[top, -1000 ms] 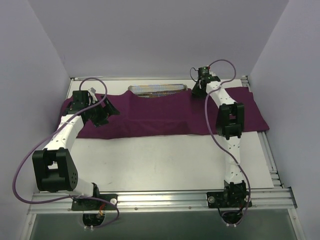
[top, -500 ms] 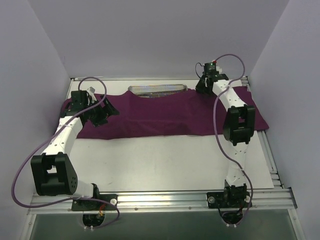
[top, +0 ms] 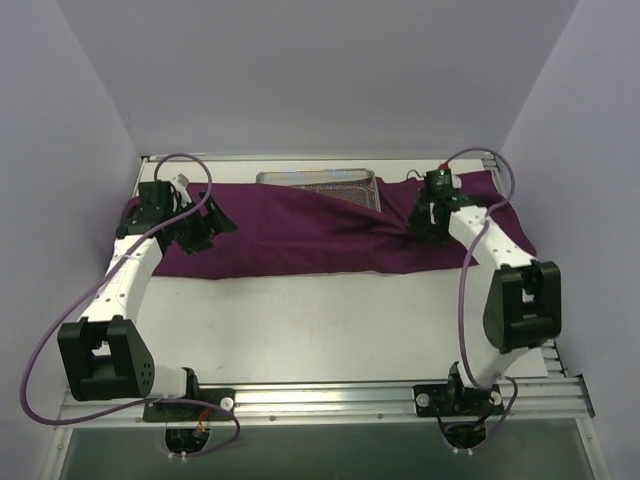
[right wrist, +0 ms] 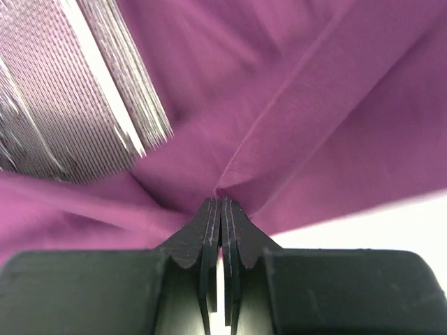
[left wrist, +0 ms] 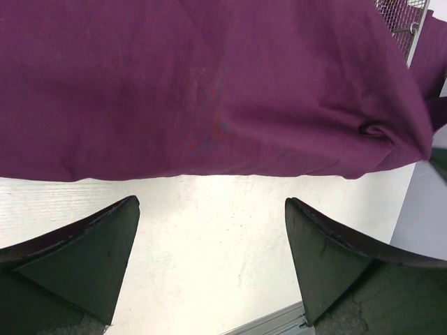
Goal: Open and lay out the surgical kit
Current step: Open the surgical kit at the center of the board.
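The right fingers (right wrist: pixel 209 216), pinching a fold of the purple cloth wrap (top: pixel 300 235), have dragged it toward lower right, baring the wire-mesh tray (top: pixel 318 180) at upper centre. Left fingers (left wrist: pixel 84 258) hang spread. Pull low, slowly.

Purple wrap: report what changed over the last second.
The right gripper shut on a fold of the purple wrap and dragged it toward the arms' bases, uncovering more of the mesh tray at its right end. The left gripper stayed open over the wrap's left near edge; the wrap's left half kept its place.
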